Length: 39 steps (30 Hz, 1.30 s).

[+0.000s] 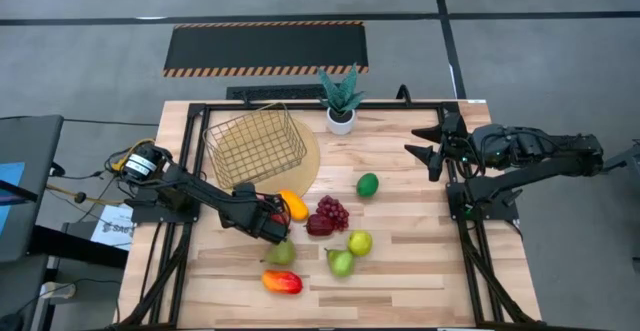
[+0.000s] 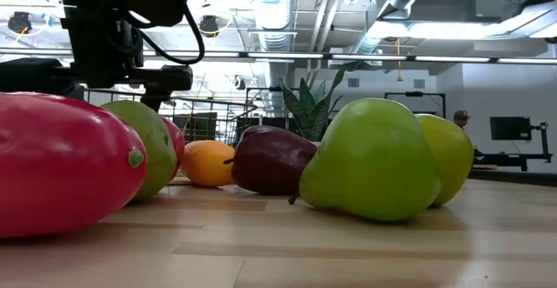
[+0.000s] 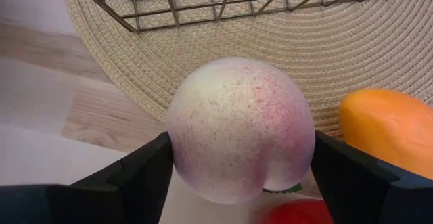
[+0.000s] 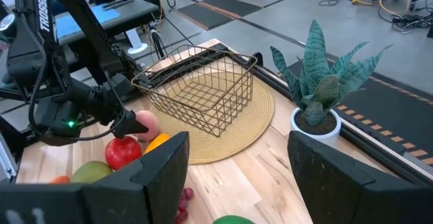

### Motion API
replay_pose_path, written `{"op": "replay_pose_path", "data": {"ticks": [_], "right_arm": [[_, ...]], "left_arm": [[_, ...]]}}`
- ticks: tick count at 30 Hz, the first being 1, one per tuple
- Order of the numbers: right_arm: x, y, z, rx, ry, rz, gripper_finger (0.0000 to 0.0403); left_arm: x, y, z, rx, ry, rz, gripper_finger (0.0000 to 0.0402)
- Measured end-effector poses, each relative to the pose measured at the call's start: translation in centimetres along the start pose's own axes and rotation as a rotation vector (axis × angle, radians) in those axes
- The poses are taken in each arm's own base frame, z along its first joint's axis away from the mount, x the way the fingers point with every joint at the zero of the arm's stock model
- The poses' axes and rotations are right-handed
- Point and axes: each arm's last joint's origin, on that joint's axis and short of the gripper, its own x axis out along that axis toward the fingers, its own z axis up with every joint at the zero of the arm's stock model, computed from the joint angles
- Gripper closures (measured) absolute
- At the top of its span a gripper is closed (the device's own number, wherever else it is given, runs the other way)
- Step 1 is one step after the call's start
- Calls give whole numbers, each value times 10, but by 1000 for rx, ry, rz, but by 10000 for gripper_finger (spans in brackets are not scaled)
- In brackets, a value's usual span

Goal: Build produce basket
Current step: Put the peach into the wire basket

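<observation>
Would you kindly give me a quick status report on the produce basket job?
Left gripper jaws against the peach, beside the mat. Right gripper open, waiting near the plant. Basket empty, nothing blocking.

You've got a pale peach (image 3: 240,129) with pink speckling between black fingers (image 3: 142,173) — behind it a tan woven mat (image 3: 284,55) ringed in concentric ribs and the gold wire-grid basket (image 1: 256,146). An orange mango (image 3: 389,132), dark purple grapes (image 1: 333,211) and a green lime (image 1: 368,184) sit on the blond wood counter (image 1: 420,271).
</observation>
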Motion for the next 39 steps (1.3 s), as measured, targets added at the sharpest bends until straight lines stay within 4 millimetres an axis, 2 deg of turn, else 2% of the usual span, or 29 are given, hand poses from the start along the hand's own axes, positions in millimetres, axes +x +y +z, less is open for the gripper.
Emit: {"op": "replay_pose_path", "data": {"ticks": [9,19,24,39], "right_arm": [[0,0,0,-1,0,0,129],[0,0,0,-3,0,0,129],[0,0,0,-3,0,0,129],[0,0,0,-3,0,0,129]], "left_arm": [[-1,0,0,-2,6,1,111],[-17,-9,2,43,20,-12,111],[-31,-16,5,83,27,-23,111],[-93,-41,22,238,86,-135,111]]}}
